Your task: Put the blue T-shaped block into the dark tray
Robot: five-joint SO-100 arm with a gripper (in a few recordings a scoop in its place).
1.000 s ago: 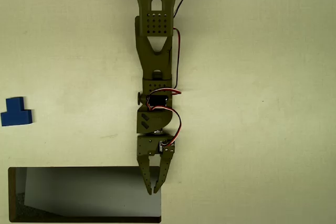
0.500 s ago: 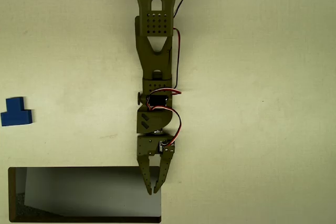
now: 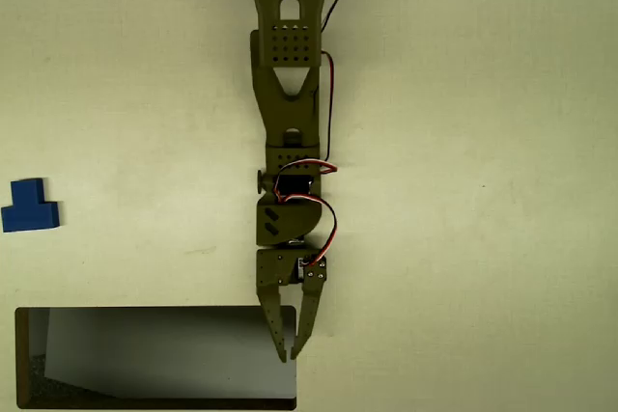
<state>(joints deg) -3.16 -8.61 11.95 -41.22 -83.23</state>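
Note:
The blue T-shaped block lies flat on the pale table at the far left edge of the overhead view. The dark tray is a wide rectangular recess at the bottom left, shadowed grey inside with a paler slanted panel. My olive-green arm reaches down the middle of the picture. My gripper hangs over the tray's right end, far to the right of the block. Its fingertips nearly meet and nothing is between them.
Red and black wires loop along the arm's right side. Bare pale table stretches to the right of the arm and between the arm and the block.
The arm has shifted slightly right and down the picture. The block and tray have not moved.

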